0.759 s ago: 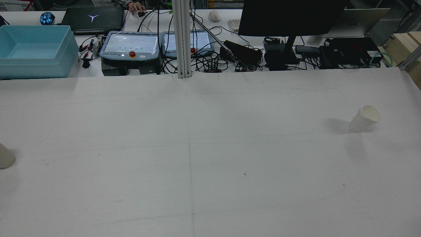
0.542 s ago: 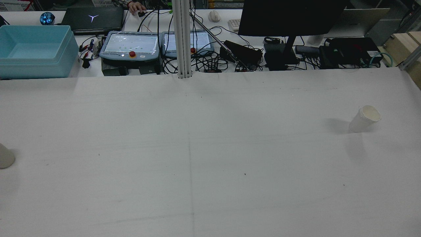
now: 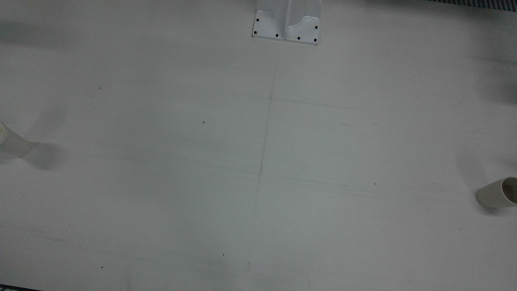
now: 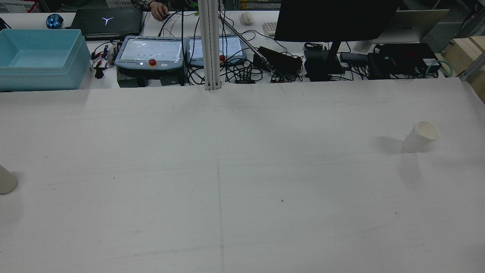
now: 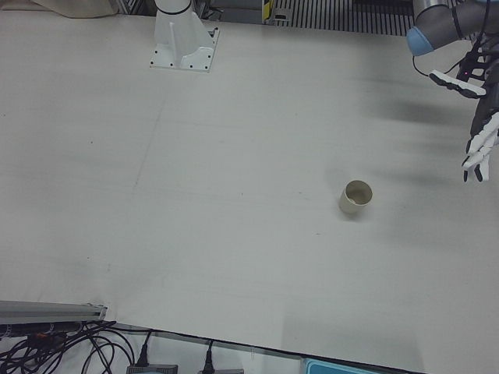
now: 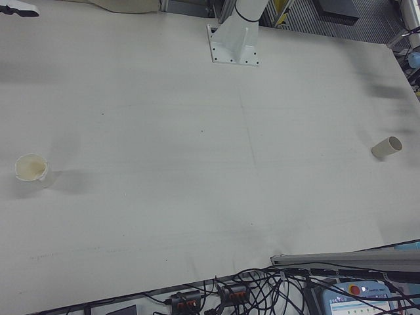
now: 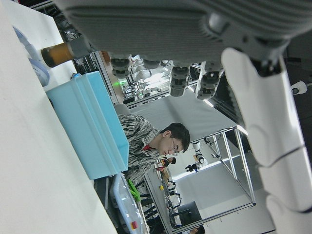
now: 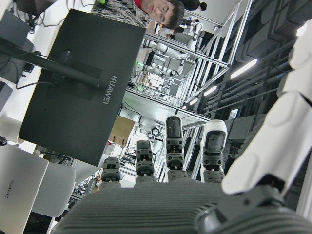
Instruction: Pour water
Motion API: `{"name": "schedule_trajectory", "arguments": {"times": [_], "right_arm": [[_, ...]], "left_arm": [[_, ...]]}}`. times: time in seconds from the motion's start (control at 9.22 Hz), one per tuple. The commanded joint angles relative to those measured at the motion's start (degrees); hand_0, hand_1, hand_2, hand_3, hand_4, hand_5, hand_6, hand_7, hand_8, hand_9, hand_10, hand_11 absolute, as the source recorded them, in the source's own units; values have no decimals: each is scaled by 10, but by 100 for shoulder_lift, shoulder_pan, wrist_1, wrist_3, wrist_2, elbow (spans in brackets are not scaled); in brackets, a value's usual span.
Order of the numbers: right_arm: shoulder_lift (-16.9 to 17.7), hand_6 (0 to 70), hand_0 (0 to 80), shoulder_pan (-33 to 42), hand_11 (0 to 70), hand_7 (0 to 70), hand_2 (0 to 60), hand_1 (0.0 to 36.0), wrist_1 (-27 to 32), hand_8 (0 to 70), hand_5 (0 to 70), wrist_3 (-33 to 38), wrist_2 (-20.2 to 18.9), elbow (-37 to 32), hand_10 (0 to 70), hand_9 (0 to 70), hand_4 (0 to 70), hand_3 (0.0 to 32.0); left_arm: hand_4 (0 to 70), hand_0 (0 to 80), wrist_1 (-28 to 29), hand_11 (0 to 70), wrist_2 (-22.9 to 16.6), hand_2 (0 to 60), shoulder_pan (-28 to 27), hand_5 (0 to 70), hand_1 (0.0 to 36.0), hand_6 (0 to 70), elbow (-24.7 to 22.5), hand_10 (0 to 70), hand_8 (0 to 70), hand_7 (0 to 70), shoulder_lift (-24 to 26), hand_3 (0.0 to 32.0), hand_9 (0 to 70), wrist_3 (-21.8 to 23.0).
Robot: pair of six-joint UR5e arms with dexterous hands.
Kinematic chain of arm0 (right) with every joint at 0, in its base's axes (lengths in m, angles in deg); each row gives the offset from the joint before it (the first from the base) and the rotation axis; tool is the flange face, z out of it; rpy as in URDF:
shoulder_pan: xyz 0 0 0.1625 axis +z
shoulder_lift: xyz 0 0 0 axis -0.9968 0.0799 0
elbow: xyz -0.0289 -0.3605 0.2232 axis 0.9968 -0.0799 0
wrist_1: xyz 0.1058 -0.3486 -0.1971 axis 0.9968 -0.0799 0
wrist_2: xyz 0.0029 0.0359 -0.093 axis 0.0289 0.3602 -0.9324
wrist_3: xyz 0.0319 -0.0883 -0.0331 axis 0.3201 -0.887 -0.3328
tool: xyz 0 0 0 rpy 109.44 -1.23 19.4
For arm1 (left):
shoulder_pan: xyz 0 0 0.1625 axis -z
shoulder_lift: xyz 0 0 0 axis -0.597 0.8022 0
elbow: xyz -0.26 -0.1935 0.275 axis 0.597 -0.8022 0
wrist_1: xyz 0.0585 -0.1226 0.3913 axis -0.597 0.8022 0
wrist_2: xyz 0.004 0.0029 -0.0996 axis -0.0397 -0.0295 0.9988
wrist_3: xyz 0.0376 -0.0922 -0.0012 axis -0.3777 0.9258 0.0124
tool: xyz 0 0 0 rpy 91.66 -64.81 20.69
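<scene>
A white paper cup (image 4: 420, 136) stands upright on the robot's right side of the table; it also shows in the right-front view (image 6: 31, 170) and at the front view's left edge (image 3: 12, 143). A second cup (image 5: 356, 197) stands on the robot's left side, cut off at the rear view's left edge (image 4: 5, 182) and seen in the front view (image 3: 499, 193). My left hand (image 5: 482, 136) hovers open, well to the side of that cup, fingers spread. My right hand (image 8: 161, 209) is open with fingers straight; only a white tip (image 6: 16, 9) shows in the right-front view, far from its cup.
The white table (image 4: 242, 182) holds an arm pedestal (image 3: 286, 20) at its robot-side edge. Beyond the far edge are a blue bin (image 4: 39, 57), teach pendants (image 4: 151, 53), cables and a monitor (image 4: 333, 19).
</scene>
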Motion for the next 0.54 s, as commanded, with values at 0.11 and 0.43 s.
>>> {"name": "schedule_trajectory", "arguments": {"times": [0.11, 0.43], "right_arm": [[-51, 190, 435, -277, 89, 349, 120, 79, -36, 110, 700, -57, 49, -78, 57, 167, 95, 0], [-51, 178, 431, -347, 85, 327, 126, 81, -36, 106, 700, -188, 49, -148, 54, 159, 93, 0]], "left_arm": [[233, 473, 605, 60, 34, 0, -776, 0, 65, 58, 1489, 33, 1, 158, 599, 0, 17, -923], [191, 461, 641, 40, 271, 5, -1420, 0, 53, 33, 1578, 21, 0, 127, 828, 26, 11, -1215]]}}
